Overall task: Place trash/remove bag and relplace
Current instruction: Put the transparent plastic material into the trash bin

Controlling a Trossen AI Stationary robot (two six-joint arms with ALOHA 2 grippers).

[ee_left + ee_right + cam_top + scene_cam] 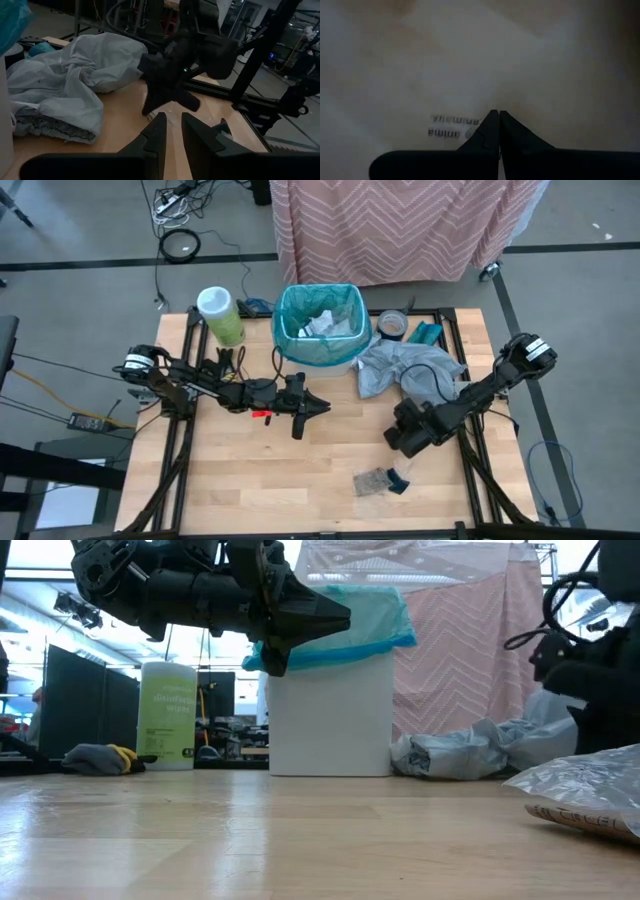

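A white bin [332, 366] stands at the table's far middle, lined with the teal bag [288, 330], whose rim folds over the bin's top [372, 632]. White paper trash [326, 324] lies inside. More trash, a clear packet with brown bits and a dark blue scrap [380, 480], lies on the table near the front. My left gripper [318, 408] hovers level in front of the bin, its fingers [159, 131] a narrow gap apart with nothing between. My right gripper [396, 448] slants down just beyond the packet, shut. My right gripper's shut fingertips [495, 116] stand close over a pale printed wrapper [451, 129]. The view is blurred, and I cannot tell whether they touch it.
A crumpled pale grey plastic bag [392, 366] lies right of the bin. A green wipes canister [220, 314] stands at the far left. A tape roll [392, 325] and a teal item [426, 333] sit at the far right. Bare wood lies at the front left.
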